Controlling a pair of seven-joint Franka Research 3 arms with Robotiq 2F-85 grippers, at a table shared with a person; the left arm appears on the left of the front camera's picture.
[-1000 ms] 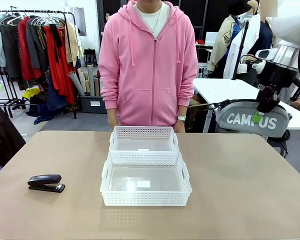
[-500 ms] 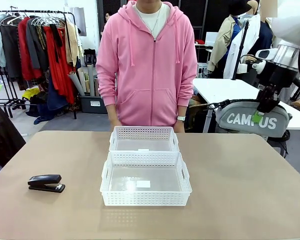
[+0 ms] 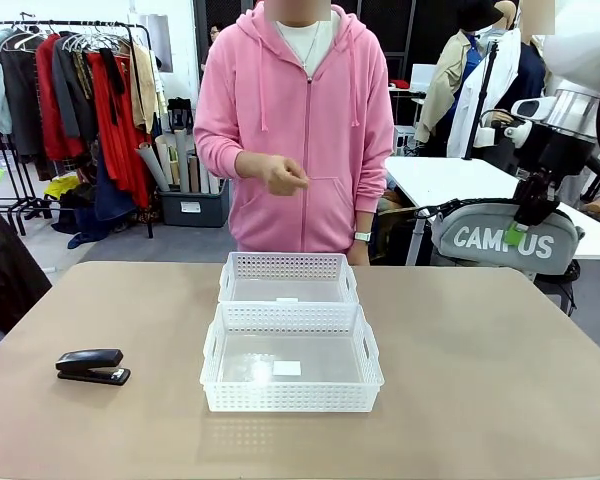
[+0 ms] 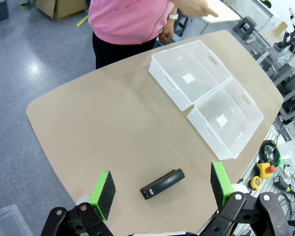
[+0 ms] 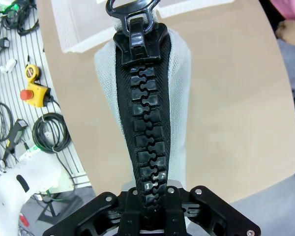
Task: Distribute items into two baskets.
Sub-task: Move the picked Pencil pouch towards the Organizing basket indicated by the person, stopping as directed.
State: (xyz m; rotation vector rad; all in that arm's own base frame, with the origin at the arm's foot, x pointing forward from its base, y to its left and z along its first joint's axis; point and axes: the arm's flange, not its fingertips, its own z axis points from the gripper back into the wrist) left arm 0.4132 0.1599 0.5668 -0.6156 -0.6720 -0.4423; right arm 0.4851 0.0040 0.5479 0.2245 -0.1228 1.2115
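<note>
Stapler [image 3: 92, 366] sits untouched on the left of the table [image 3: 480, 380], and the left gripper [image 4: 161, 191] hovers off to the side with its jaws wide apart. In the middle, the larger basket [image 3: 292, 398] and the smaller basket [image 3: 285, 266] behind it both look empty, so nothing's sorted yet imo. Off right, the right gripper [image 3: 520, 230] is clamped on the CAMPUS pouch [image 3: 490, 240], holding it up in the air. Can't make out what the person's hand [image 3: 278, 172] pinches, if anything.

Upper centre of your front frame: the person [image 3: 315, 110] has raised one hand [image 3: 280, 173] from down by the hip to belly height, forearm now bent across the body, fingers loosely curled.
</note>
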